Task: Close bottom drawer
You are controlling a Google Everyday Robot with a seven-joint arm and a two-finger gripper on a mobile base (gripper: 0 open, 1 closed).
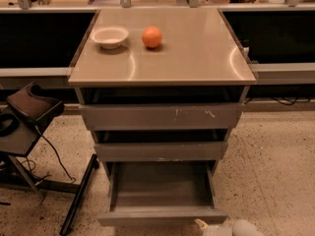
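Note:
The bottom drawer (162,216) is pulled far out of the grey cabinet; its shallow grey tray (162,183) looks empty. Above it are the middle drawer front (160,151) and the wider top drawer front (161,117) with white scratch marks, both slightly out. My gripper (224,227) shows only as a pale white and grey shape at the bottom edge of the camera view. It is just in front of the bottom drawer's right front corner.
A white bowl (110,36) and an orange (152,37) sit on the cabinet top (197,53). A dark chair or stand (29,109) with cables and a black bar (78,195) stands to the left. Speckled floor (275,171) lies to the right.

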